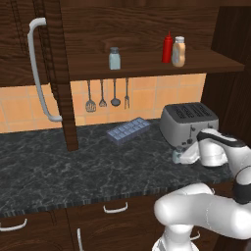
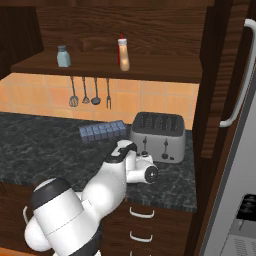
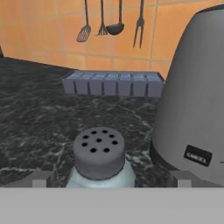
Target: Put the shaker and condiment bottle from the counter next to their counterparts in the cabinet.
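The shaker (image 3: 99,159), pale glass with a grey holed cap, stands upright on the dark counter (image 1: 73,166) just left of the toaster. My gripper (image 3: 111,179) is open, low over the counter, with one fingertip (image 3: 41,179) on each side of the shaker and not pressing it. In the left base view the shaker (image 1: 176,154) sits at the tip of my gripper (image 1: 182,158). On the cabinet shelf (image 1: 147,68) the tan condiment bottle (image 1: 179,51) stands beside the red bottle (image 1: 167,48). The twin shaker (image 1: 114,59) stands further left.
A grey toaster (image 1: 188,122) rises close to the right of the shaker. A blue-grey ice cube tray (image 1: 128,130) lies behind on the counter. Utensils (image 1: 108,95) hang on the tiled wall. A cabinet door with a curved handle (image 1: 37,68) stands open at left.
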Tool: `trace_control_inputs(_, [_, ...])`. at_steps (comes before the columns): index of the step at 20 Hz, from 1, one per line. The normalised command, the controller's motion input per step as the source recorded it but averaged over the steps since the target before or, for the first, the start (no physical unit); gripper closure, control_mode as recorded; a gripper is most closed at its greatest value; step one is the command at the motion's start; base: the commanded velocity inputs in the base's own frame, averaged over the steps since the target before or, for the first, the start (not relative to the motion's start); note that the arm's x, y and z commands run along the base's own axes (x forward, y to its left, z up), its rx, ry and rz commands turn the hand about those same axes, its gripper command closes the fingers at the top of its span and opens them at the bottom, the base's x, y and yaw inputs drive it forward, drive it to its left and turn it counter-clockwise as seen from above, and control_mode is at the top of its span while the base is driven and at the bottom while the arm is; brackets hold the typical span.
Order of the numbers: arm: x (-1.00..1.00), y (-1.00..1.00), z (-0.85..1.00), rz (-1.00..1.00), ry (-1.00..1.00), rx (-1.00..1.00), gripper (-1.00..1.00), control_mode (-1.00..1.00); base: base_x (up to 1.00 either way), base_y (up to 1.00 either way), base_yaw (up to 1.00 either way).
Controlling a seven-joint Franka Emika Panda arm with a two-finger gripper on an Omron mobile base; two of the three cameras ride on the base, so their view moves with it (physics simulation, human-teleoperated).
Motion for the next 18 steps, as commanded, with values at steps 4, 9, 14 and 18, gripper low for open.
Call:
trace_control_inputs(4, [0.22,0.00,-0.13,0.00,0.03,0.05,-1.00,-1.00,0.00,0.00,0.00])
trace_control_inputs(9, [0.20,0.02,-0.14,0.00,0.05,0.03,-1.00,-1.00,0.00,0.00,0.00])
trace_control_inputs(14, [0.12,0.03,-0.22,0.00,0.05,0.03,1.00,-1.00,0.00,0.00,0.00])
trace_control_inputs(18, [0.10,0.12,-0.30,0.00,0.12,-0.05,1.00,-1.00,0.00,0.00,0.00])
